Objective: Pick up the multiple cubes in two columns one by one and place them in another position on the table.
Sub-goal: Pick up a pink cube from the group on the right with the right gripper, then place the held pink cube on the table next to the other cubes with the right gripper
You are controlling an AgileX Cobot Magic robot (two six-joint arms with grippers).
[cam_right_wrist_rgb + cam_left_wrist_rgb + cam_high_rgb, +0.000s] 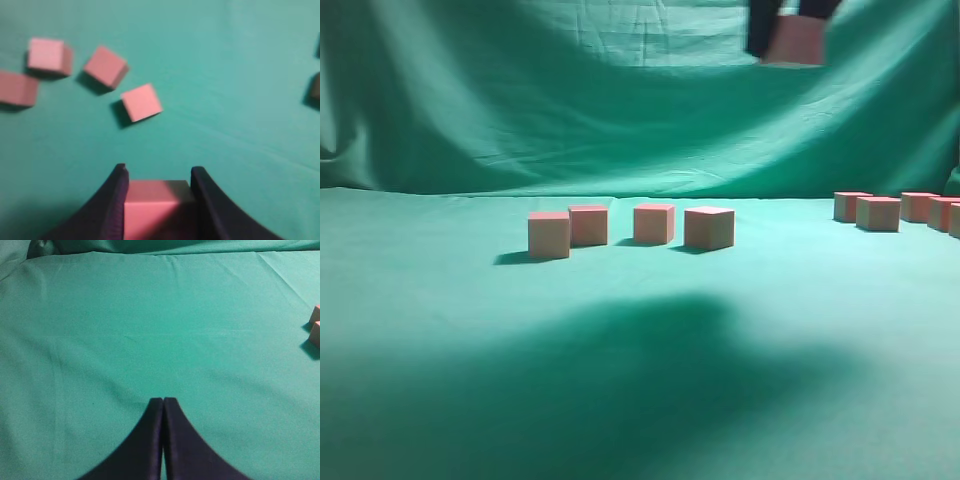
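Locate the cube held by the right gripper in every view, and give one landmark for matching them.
Exterior: held cube at top right, high above the table.
Left wrist: not in it; only the shut left gripper over cloth.
Right wrist: bottom centre, between the right gripper fingers.
Shared landmark: the four loose cubes, exterior centre, right wrist upper left.

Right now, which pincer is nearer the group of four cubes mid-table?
Right. The right pincer, shut on a cube, hangs above the group of four cubes. The left pincer sits shut over bare table.
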